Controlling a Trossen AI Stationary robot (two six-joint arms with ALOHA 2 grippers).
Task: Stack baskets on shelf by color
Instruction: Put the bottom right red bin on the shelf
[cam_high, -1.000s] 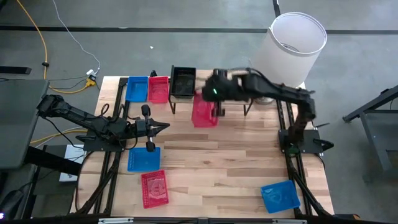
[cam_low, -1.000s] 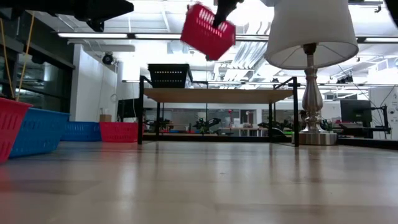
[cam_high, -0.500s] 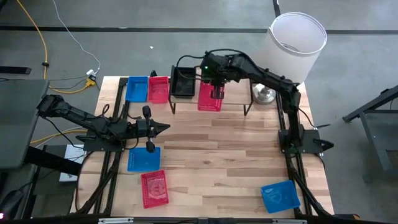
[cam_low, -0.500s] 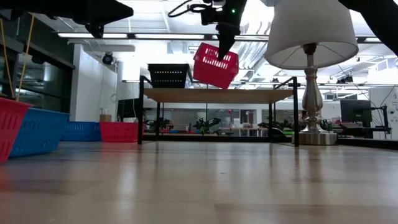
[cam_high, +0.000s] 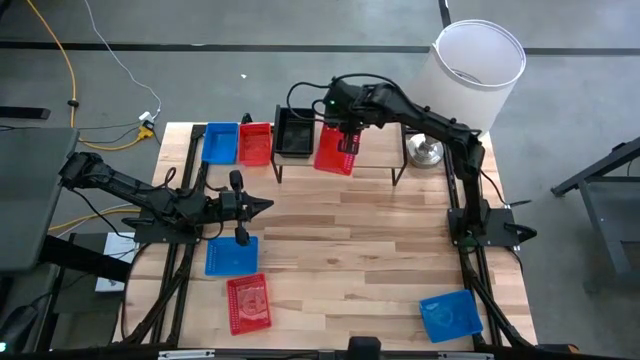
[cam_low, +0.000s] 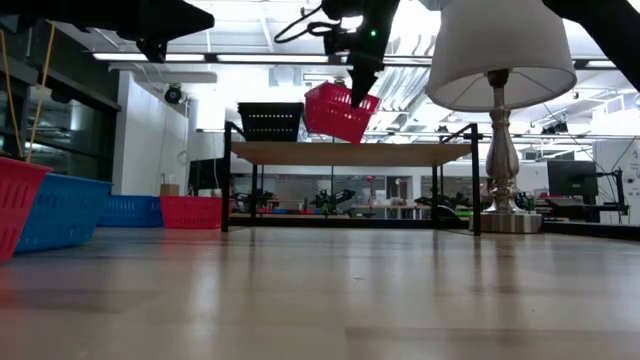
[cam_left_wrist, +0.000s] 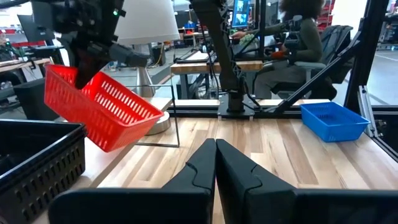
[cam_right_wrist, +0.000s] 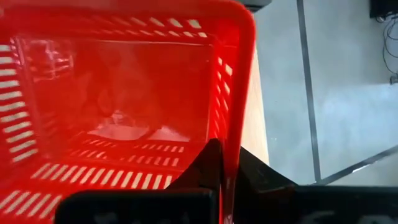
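Note:
My right gripper (cam_high: 347, 140) is shut on a red basket (cam_high: 333, 152) above the light wood shelf (cam_low: 400, 153), next to the black basket (cam_high: 295, 133) that stands on the shelf's left end. In the low view the red basket (cam_low: 340, 112) hangs tilted, its lowest edge close above the plank. My left gripper (cam_high: 265, 205) is shut and hovers over the table's left middle, touching nothing. Other baskets lie on the tabletop: blue (cam_high: 220, 143) and red (cam_high: 255, 143) left of the shelf, blue (cam_high: 231, 255) and red (cam_high: 248, 302) near left, blue (cam_high: 450, 315) near right. My right gripper pinches the red basket's side wall at its rim (cam_right_wrist: 239, 93), one finger (cam_right_wrist: 208, 163) inside the basket and the other finger (cam_right_wrist: 258, 174) outside. The fingers come from above, pointing down. The basket is lifted, tilted, hanging below the fingers.
A lamp with a white shade (cam_high: 478, 65) stands at the table's far right, its metal base (cam_high: 425, 152) just right of the shelf. The shelf's right half is bare. Bare wood lies across the table's middle. A seated person (cam_left_wrist: 298, 37) shows in the room beyond.
My right gripper has carried the red basket from in front of the shelf toward the table's far edge and down, until it hangs low over the shelf beside the black basket. The basket has stayed tilted in the hold.

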